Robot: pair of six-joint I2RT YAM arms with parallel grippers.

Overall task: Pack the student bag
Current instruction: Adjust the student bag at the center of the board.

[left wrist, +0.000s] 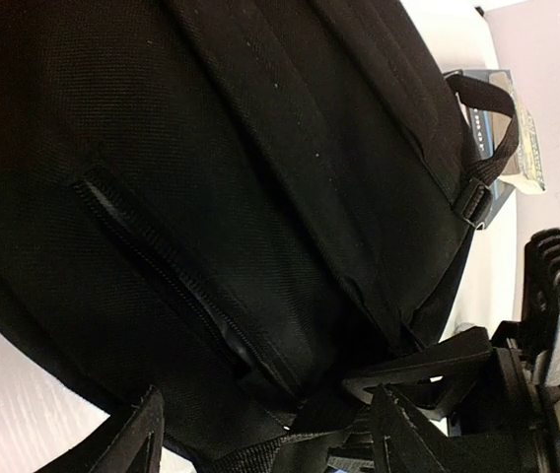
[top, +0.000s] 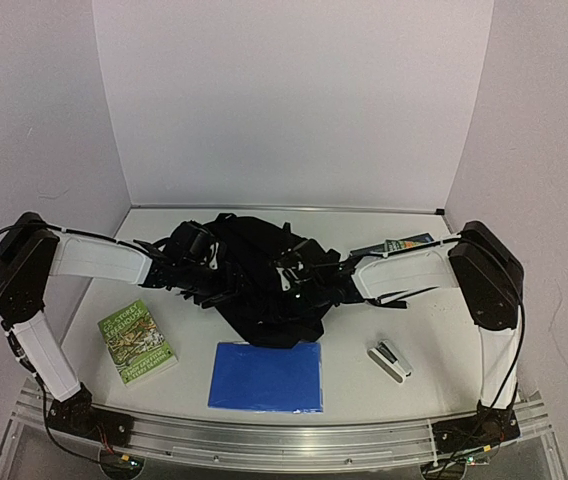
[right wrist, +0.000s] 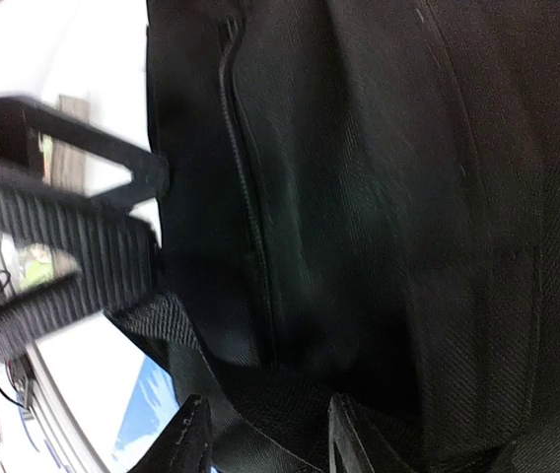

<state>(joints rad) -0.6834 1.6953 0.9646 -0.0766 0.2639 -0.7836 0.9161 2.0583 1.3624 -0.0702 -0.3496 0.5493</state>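
**White tabletop, bag at centre: opening step in hand**

White walls are closing in the table [top: 444,330] on three sides. We are finding the student bag [top: 264,295] lying mid-table between both arms, its zip [left wrist: 162,266] looking closed.

The left gripper [left wrist: 260,429] is standing with fingers spread. Bag fabric is lying between them, with nothing pinched that we can see. The right gripper [right wrist: 265,429] is showing webbing between part-spread fingers, and we cannot tell whether it is grasping.

We are judging the bag-opening step to be in hand. The next move is calling for one arm pinning fabric while the other finds the zip pull, which we are not locating.

The green book [top: 136,343], blue folder [top: 267,376] and stapler [top: 390,360] are waiting outside the bag, towards the near edge. Open room is lying to either side, while the back wall is sitting near behind the bag.
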